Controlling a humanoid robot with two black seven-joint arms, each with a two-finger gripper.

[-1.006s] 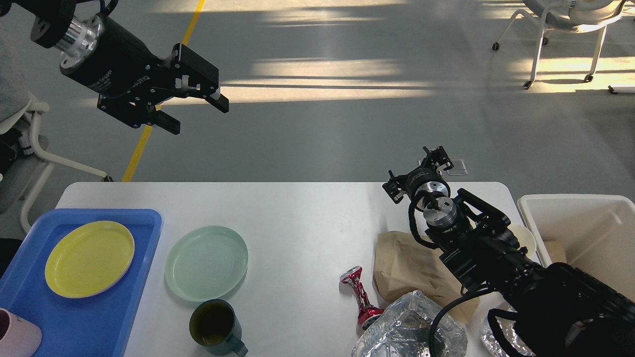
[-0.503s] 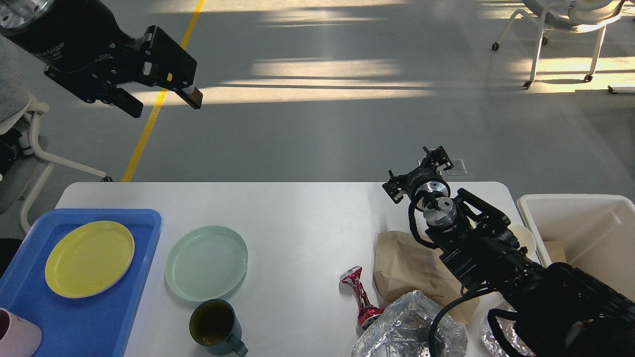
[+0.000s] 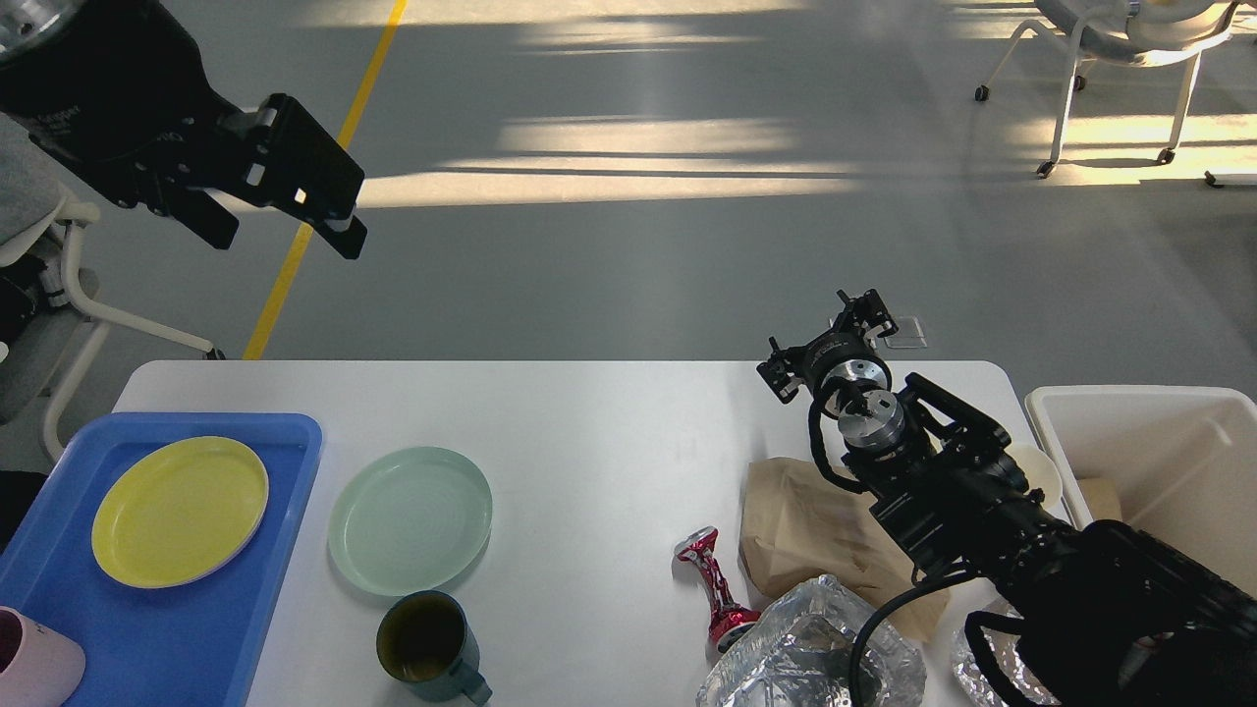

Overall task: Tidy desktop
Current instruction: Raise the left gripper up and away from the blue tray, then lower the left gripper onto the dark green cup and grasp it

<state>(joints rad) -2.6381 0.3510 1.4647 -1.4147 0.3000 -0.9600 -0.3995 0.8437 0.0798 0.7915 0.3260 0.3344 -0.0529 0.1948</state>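
Note:
The white desktop (image 3: 589, 422) fills the lower half of the head view. On it lie a pale green plate (image 3: 409, 519), a dark teal mug (image 3: 428, 645), a red candlestick (image 3: 715, 587), a brown paper bag (image 3: 805, 530) and crumpled foil (image 3: 805, 653). My left gripper (image 3: 285, 234) hangs high above the far left corner, open and empty. My right gripper (image 3: 830, 346) hovers over the desktop's far right edge; it is small and dark, with its fingers open.
A blue tray (image 3: 275, 589) at the left holds a yellow plate (image 3: 180, 511) and a pink cup (image 3: 34, 668). A white bin (image 3: 1159, 462) stands off the right end. A small white dish (image 3: 1043, 471) peeks out behind my right arm. Chairs stand on the floor.
My left gripper has swung to the left, first rising, then dropping a little, still open. The right arm and the things on the desktop have not moved.

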